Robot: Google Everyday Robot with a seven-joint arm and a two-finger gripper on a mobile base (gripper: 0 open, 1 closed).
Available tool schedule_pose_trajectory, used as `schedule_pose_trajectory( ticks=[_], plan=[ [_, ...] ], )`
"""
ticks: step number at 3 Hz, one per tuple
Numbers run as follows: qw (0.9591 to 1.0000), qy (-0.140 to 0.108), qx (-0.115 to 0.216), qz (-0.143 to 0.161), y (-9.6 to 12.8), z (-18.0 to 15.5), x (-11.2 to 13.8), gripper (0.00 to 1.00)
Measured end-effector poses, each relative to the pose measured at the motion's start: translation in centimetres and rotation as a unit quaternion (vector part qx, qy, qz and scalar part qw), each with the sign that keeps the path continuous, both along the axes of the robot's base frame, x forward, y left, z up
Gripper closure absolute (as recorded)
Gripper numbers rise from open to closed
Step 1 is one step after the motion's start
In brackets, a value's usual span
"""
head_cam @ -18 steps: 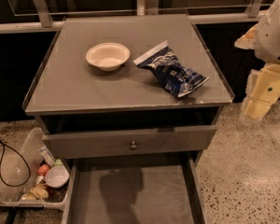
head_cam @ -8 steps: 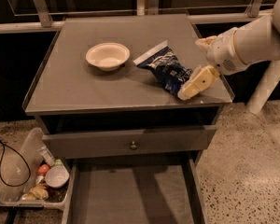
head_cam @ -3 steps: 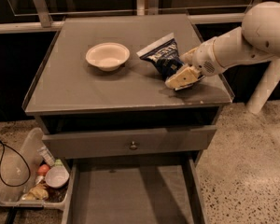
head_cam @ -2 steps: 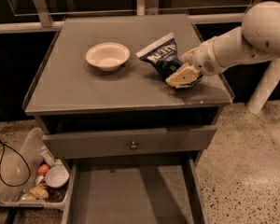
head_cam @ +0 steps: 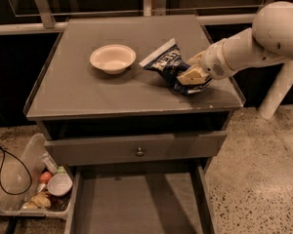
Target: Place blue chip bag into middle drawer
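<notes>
So, the pincer (head_cam: 191,75) is clamping the blue chip bag (head_cam: 165,62)

Right now the pincer is sitting over the right side of the tabletop (head_cam: 88,91), squeezing narrow on the right end of the bag. The bag is tilting, its left end pointing up toward the back and its lower end touching the surface. The white arm (head_cam: 244,48) is reaching in from the right. A cream bowl (head_cam: 113,58) is sitting just left of the bag, not touching it. Down below, under the closed drawer front (head_cam: 112,150) with its knob, the middle drawer (head_cam: 136,204) is hanging open, grey floor showing.
</notes>
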State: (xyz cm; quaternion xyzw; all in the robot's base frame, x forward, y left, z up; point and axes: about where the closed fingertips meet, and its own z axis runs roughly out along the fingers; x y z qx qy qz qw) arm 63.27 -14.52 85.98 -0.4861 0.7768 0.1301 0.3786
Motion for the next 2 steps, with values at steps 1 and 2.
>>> schedule_pose_trajectory(
  ticks=[1,2],
  plan=[
    [1.0,-0.002,-0.004,0.001,-0.7,0.5,-0.5,1.0],
    [0.9998,-0.018,0.003,0.012,-1.5,2.7,-2.5,1.0]
  ],
)
